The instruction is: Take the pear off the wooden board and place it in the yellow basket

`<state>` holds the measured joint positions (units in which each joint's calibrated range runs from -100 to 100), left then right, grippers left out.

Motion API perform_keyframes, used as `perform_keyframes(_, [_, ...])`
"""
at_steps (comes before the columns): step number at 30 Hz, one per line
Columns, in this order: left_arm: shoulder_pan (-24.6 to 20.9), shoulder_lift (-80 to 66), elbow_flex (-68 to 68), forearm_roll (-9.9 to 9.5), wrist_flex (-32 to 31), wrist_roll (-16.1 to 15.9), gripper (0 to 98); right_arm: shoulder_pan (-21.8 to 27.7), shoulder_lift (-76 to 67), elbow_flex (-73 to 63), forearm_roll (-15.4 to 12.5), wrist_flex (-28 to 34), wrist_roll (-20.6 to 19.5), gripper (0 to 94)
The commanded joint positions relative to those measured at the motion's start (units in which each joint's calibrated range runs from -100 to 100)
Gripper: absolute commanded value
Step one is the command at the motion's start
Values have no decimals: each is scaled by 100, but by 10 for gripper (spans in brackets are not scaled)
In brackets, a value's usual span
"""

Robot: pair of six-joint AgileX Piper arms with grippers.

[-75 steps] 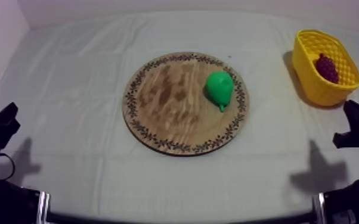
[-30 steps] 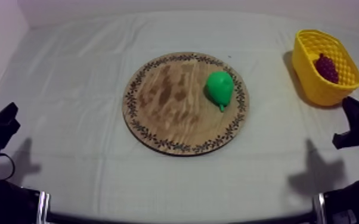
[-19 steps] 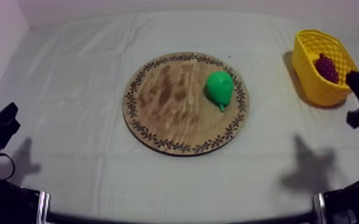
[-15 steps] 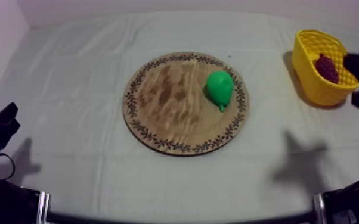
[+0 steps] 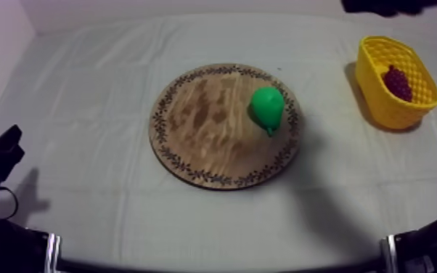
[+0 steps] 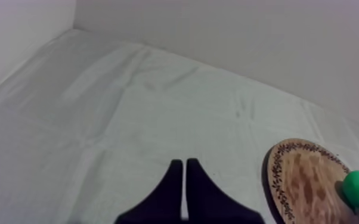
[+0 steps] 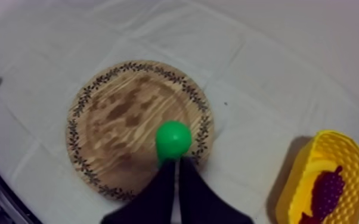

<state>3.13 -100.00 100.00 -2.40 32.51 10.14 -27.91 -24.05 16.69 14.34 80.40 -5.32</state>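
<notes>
A green pear (image 5: 268, 107) lies on the right half of the round wooden board (image 5: 199, 123), stalk end toward the front. The yellow basket (image 5: 378, 100) stands at the far right with a bunch of grapes (image 5: 398, 82) inside. My right arm (image 5: 381, 6) enters at the upper right, high above the table. In the right wrist view my right gripper (image 7: 174, 162) is shut, hanging above the pear (image 7: 173, 140) and board (image 7: 122, 113), apart from both. My left gripper (image 5: 2, 151) rests low at the left, shut (image 6: 183, 170) over bare cloth.
From the right wrist view the basket (image 7: 343, 149) with the grapes (image 7: 322, 193) sits to the right of the board. In the left wrist view the board (image 6: 304, 179) and pear (image 6: 356, 186) lie far off to the right. A wall runs behind the table.
My right arm has lifted from its low spot at the right, passed the basket and now comes in at the upper right. Its shadow slid left toward the board. The left arm stayed put.
</notes>
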Motion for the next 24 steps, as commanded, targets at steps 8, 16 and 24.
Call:
perform_keyframes(8, [2, 0, 0, -2, -1, -1, 1, -59, 2571, -2253, 11, 1612, -584, 2])
perform_keyframes(16, [2, 0, 0, -2, -1, -1, 1, -2, 3502, -2332, -47, 1750, -954, 2])
perform_keyframes(24, [2, 0, 0, -2, -1, -1, 1, 54, 4232, -2238, -157, 1778, -1219, 2])
